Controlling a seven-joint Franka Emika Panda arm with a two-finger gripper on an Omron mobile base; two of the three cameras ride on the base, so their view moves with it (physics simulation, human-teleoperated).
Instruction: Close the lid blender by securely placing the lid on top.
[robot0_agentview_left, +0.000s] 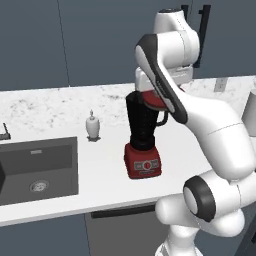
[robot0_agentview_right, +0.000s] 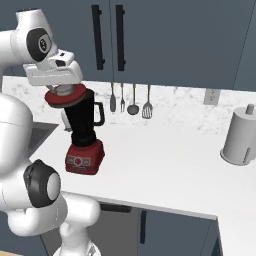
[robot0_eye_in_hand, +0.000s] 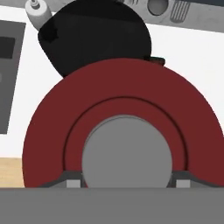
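The blender (robot0_agentview_left: 142, 137) (robot0_agentview_right: 83, 132) stands on the white counter: a dark jar with a side handle on a red square base. I hold the red lid (robot0_agentview_left: 154, 100) (robot0_agentview_right: 65, 97) (robot0_eye_in_hand: 122, 122) by its grey knob (robot0_eye_in_hand: 127, 151), my gripper (robot0_agentview_right: 64, 90) (robot0_eye_in_hand: 127, 183) shut on it. The lid hangs just above the jar's rim, offset toward the robot's side and overlapping the rim only partly. In the hand view the jar's dark mouth (robot0_eye_in_hand: 96, 35) lies beyond the lid's far edge.
A small white bottle (robot0_agentview_left: 92, 126) stands left of the blender, and a sink (robot0_agentview_left: 35, 170) lies further left. Utensils (robot0_agentview_right: 131, 100) hang on the back wall. A grey cylinder container (robot0_agentview_right: 241, 137) stands at the counter's right. Dark cabinets hang above.
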